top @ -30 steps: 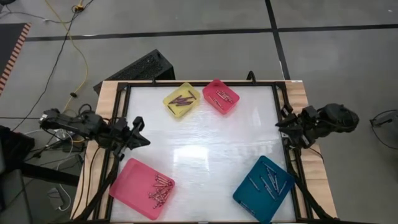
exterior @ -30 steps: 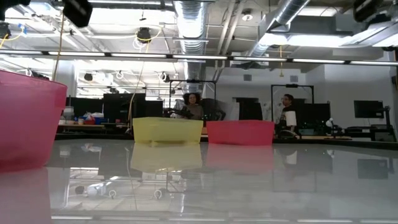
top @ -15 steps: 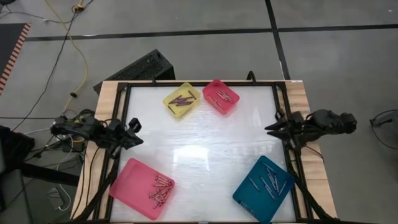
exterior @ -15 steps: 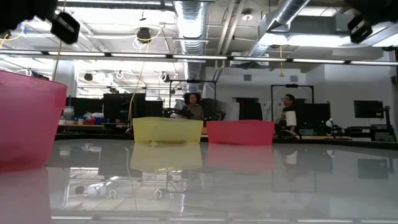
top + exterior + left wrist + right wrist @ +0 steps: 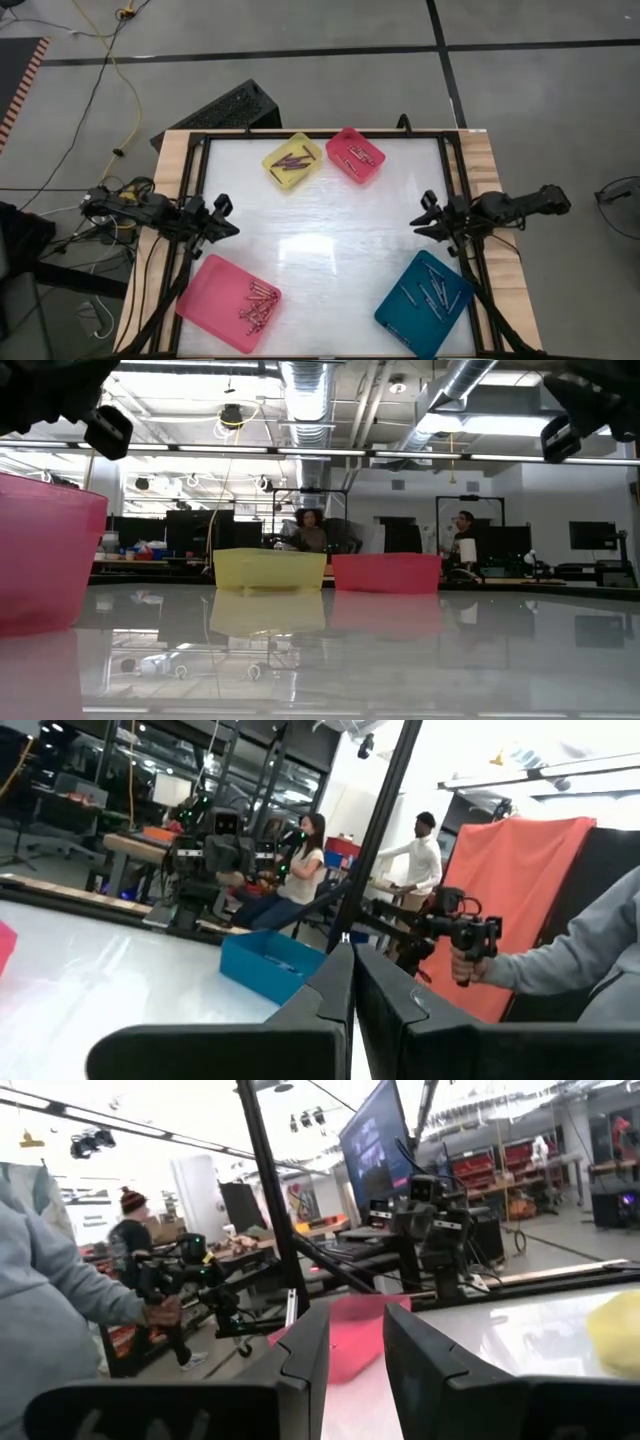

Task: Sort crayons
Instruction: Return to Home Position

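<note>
The crayons lie as short sticks inside four trays on the white table: a yellow tray (image 5: 293, 161) and a small pink tray (image 5: 355, 154) at the far edge, a large pink tray (image 5: 228, 301) near left, and a teal tray (image 5: 424, 302) near right. My left gripper (image 5: 222, 215) hangs shut over the table's left edge, above the large pink tray, its fingers (image 5: 352, 952) together and empty. My right gripper (image 5: 425, 213) stands open over the right edge, above the teal tray, with nothing in its gap (image 5: 357, 1315). Both show high up in the low view (image 5: 108, 432) (image 5: 560, 435).
A black frame (image 5: 200, 180) runs round the table top. The table's middle (image 5: 320, 240) is bare white surface. People sit and stand in the room beyond the table (image 5: 310, 530), and a person's sleeve and hand with a hand-held device show in the wrist views (image 5: 465, 945).
Both arms have sunk lower. My right gripper has also moved from the right frame rail inward, toward the table's left edge. The gap of neither gripper has changed. The trays and crayons have stayed put.
</note>
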`<state>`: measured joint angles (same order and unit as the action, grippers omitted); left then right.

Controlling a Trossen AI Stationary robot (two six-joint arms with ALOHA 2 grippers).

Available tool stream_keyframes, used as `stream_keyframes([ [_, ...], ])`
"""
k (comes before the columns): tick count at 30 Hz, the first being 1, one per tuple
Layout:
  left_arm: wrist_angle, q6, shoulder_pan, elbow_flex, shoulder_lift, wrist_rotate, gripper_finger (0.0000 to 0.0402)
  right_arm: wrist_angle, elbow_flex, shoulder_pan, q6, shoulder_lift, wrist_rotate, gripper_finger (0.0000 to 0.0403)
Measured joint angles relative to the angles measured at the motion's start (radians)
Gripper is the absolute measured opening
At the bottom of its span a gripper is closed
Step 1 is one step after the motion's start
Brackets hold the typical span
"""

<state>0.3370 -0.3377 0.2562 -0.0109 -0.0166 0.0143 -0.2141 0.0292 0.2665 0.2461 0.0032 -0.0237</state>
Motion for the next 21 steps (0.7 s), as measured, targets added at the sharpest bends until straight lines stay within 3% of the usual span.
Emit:
stream_keyframes([
  [21,-0.078,0.021,0.0,0.002,0.0,0.099,0.0,0.039,-0.022,-0.001,-0.044,0.0,-0.016,0.0107],
])
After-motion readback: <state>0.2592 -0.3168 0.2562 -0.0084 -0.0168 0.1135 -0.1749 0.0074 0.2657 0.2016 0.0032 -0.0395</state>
